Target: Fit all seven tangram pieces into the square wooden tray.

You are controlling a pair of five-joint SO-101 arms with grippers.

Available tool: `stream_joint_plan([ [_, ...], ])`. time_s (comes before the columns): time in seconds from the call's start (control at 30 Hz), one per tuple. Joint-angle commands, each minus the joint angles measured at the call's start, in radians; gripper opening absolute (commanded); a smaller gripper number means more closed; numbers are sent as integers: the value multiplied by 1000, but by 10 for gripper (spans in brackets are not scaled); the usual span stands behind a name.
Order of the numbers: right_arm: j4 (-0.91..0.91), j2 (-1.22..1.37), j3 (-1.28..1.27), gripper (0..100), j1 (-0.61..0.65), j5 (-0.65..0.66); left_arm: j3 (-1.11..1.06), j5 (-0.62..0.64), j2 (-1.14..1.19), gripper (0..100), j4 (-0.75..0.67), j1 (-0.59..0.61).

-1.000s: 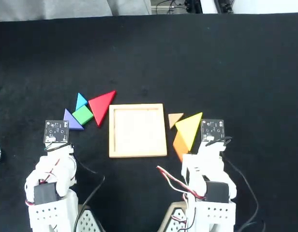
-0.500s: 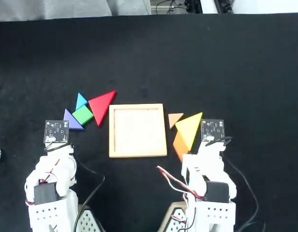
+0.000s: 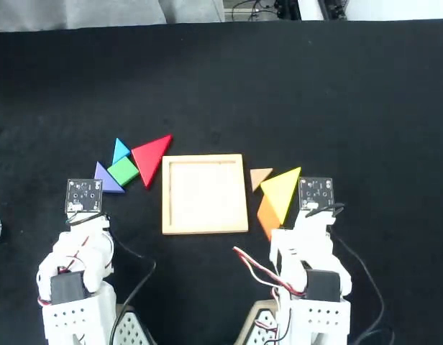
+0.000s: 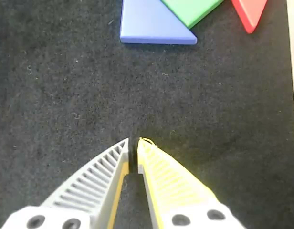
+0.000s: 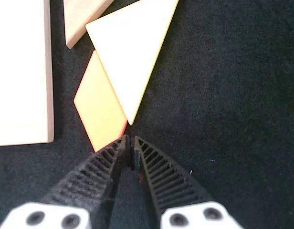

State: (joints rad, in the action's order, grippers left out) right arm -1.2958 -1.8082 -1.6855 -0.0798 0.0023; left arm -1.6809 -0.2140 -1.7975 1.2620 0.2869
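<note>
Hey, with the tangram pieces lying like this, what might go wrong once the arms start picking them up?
1. The yellow triangle lies against the orange parallelogram, with the tan triangle close by; gripping one may drag a neighbour.
2. The purple triangle, green square, blue triangle and red triangle are bunched, leaving fingers little room.
3. The pieces look flat, and the left gripper and right gripper are shut; a grasp may slip.

Tray (image 3: pixel 205 224) lay mid-table | left of it sat square piece (image 3: pixel 123 171) amid three triangles (image 3: pixel 151 158) | right of it, parallelogram (image 3: pixel 267 214) beside two triangles (image 3: pixel 282 190) | my right claw (image 5: pixel 130 139) sat at parallelogram's near tip.
</note>
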Motion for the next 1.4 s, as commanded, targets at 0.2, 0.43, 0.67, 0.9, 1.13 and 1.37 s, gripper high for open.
stream_joint_plan([
  [0.2,-5,-73,-1,12,-11,2,-18,5,-8,47,5,-7],
  [0.43,-5,-73,-1,12,-11,2,-18,3,-8,47,5,-8],
  [0.67,-5,-73,-1,12,-14,2,-18,3,-8,47,5,-12],
  [0.9,-5,-73,-1,12,-14,2,-18,3,-8,47,5,-8],
  [1.13,-5,-73,-1,12,-9,-5,-18,9,-8,47,5,-25],
  [1.37,-5,-73,-1,12,-11,-2,-18,8,-8,47,5,-67],
])
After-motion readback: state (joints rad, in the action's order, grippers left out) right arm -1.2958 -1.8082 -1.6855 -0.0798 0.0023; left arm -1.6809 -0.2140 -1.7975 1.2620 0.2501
